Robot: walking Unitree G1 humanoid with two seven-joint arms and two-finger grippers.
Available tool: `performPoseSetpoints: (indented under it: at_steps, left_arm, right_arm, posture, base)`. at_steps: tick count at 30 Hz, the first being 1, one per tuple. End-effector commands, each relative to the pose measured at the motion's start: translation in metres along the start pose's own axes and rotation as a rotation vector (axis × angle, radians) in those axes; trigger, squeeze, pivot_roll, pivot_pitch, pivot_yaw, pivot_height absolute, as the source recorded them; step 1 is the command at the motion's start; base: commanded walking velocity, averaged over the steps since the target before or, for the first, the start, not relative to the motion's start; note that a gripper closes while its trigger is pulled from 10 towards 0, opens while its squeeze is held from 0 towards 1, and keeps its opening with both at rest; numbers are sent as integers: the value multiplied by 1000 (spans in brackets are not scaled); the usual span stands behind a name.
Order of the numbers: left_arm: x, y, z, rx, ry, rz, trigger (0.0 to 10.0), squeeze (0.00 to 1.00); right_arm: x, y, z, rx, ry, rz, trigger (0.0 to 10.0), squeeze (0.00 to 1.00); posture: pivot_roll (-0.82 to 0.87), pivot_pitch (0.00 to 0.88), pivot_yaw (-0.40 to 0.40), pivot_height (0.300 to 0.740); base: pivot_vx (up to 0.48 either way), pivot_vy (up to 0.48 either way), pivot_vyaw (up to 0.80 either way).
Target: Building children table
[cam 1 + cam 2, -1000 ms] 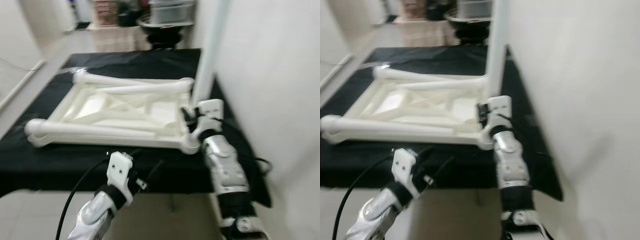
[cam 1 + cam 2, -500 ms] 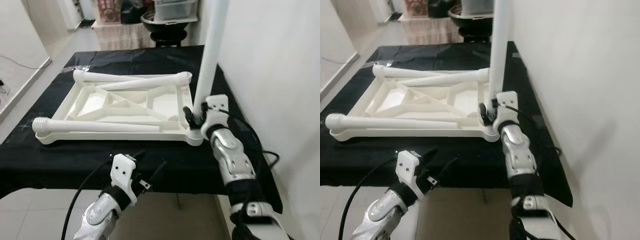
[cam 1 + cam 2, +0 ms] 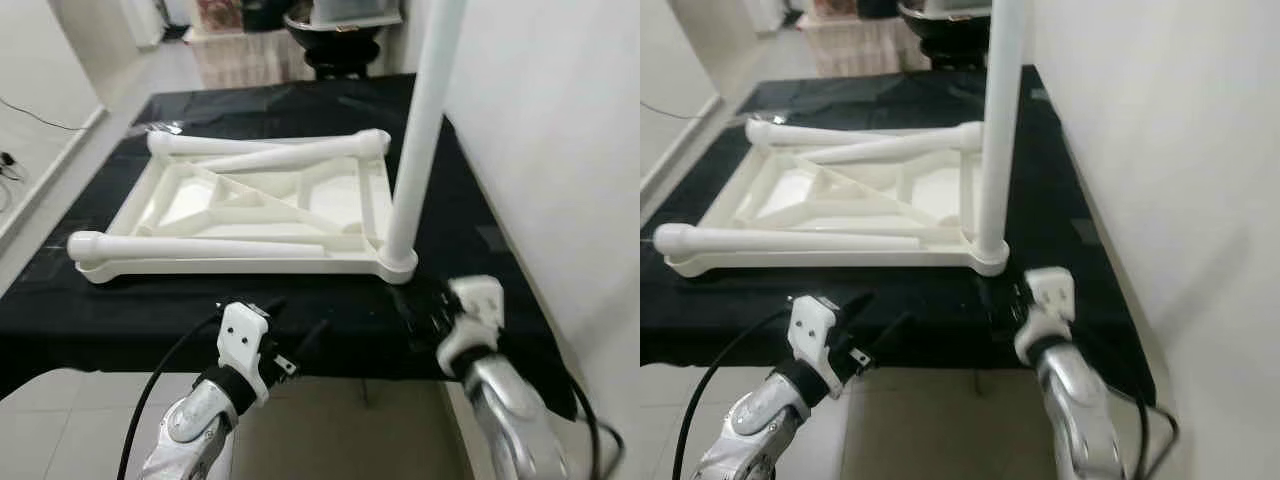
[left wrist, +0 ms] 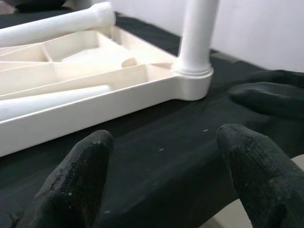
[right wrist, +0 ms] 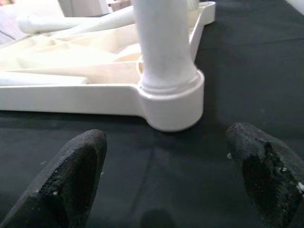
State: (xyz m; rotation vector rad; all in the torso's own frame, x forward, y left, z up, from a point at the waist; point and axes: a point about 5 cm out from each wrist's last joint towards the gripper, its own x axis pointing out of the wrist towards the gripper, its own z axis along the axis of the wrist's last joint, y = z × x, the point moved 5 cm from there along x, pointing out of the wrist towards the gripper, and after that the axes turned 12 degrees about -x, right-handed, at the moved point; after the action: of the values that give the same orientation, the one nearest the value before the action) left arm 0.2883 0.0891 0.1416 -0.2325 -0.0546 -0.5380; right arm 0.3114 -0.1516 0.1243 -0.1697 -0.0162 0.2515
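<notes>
A white table top (image 3: 240,266) lies upside down on the black-covered table (image 3: 480,230). One white leg (image 3: 420,130) stands upright in its near right corner socket (image 5: 171,102). A loose leg (image 3: 200,246) lies along the near edge, and two more (image 3: 290,155) lie at the far edge. My right gripper (image 3: 420,308) is open just in front of the upright leg, apart from it, with nothing between its fingers (image 5: 71,180). Low at the table's front edge, my left gripper (image 3: 293,318) is open too, its fingertips (image 4: 80,175) facing the table top's near rim.
A white wall (image 3: 560,150) runs close along the table's right side. A dark round stand and boxes (image 3: 340,25) sit beyond the far end. Pale floor (image 3: 50,150) lies to the left. A black cable (image 3: 150,400) hangs from my left arm.
My right gripper has let go of the upright leg and drawn back toward the table's front edge. The leg stays standing in its socket. The left arm has barely moved.
</notes>
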Motion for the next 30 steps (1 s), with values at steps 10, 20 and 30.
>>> performPoseSetpoints:
  at_steps: [10, 20, 30]
  left_arm:
    - [3, 20, -9, 70, 67, 99, 10000, 0]
    - [11, 15, -12, 76, 57, 90, 10000, 0]
    - [18, 14, -12, 90, 49, 81, 10000, 0]
  right_arm:
    - [16, 12, 19, -51, -73, 17, 10000, 0]
    - [22, 3, 16, -71, -55, 1, 10000, 0]
    - [31, -2, 14, -100, -56, -15, 10000, 0]
  posture:
    - [-4, 122, 77, 740]
    - [-37, 106, 48, 740]
    - [-45, 86, 52, 740]
  base:
    - [0, 288, 0]
    - [0, 480, 0]
    - [0, 384, 0]
